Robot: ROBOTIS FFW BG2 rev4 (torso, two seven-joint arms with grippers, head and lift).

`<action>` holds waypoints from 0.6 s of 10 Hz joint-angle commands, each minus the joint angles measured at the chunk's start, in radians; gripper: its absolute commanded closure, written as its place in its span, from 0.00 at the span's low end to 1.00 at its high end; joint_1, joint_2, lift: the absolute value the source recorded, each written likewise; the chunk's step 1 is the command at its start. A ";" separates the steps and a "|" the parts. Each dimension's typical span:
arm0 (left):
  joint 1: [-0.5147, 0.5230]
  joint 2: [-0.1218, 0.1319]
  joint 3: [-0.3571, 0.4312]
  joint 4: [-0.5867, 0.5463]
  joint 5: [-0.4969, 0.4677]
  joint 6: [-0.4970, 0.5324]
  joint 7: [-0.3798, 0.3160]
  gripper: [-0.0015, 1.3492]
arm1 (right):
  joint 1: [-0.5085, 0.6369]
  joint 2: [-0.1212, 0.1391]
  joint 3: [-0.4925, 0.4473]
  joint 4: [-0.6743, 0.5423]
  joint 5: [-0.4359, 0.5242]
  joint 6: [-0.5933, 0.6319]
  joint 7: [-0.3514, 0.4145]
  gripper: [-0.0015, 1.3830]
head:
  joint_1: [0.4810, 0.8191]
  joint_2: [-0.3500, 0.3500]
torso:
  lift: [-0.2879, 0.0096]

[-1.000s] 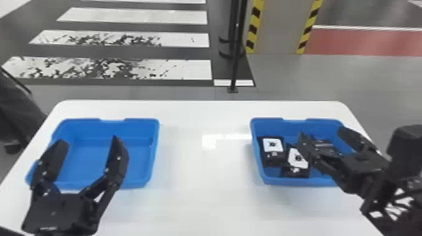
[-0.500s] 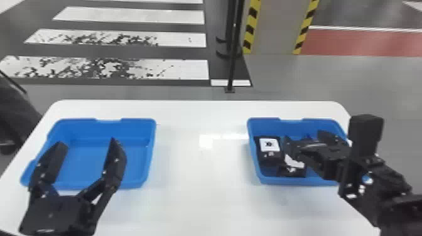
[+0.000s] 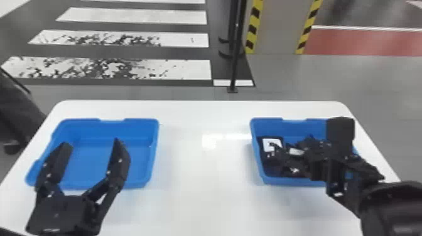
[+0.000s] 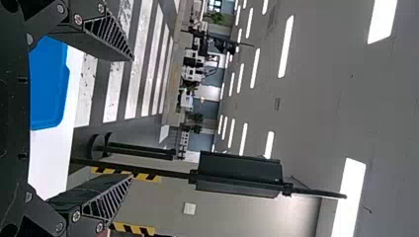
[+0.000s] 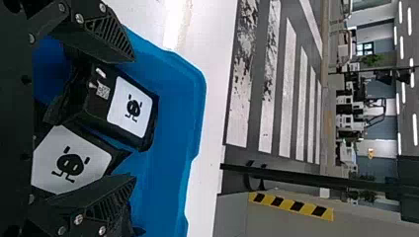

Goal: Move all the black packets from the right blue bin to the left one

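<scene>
Right hand over the right blue bin, arm entering from the right side; fingers spread, wrist view showing black packets lying below and between them. Contact with any packet: cannot tell.

Left hand above the left blue bin, fingers also spread wide apart, palm over the near edge of the counter.

Packets: two with white labels, each printed with a small black figure, both in the right bin. First packet toward the bin's far left part, its label facing up. Second packet just beside it, nearer and to the right, partly hidden by the hand. More dark material by the right finger; count uncertain.

Setting: white counter, bins well apart on it. Beyond, a black pole, floor with white stripes.
</scene>
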 commanded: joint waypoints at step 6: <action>-0.002 -0.002 0.000 0.013 0.006 -0.015 -0.001 0.15 | -0.082 0.002 0.074 0.131 -0.018 -0.009 0.000 0.15 | 0.63 0.47 | 0.50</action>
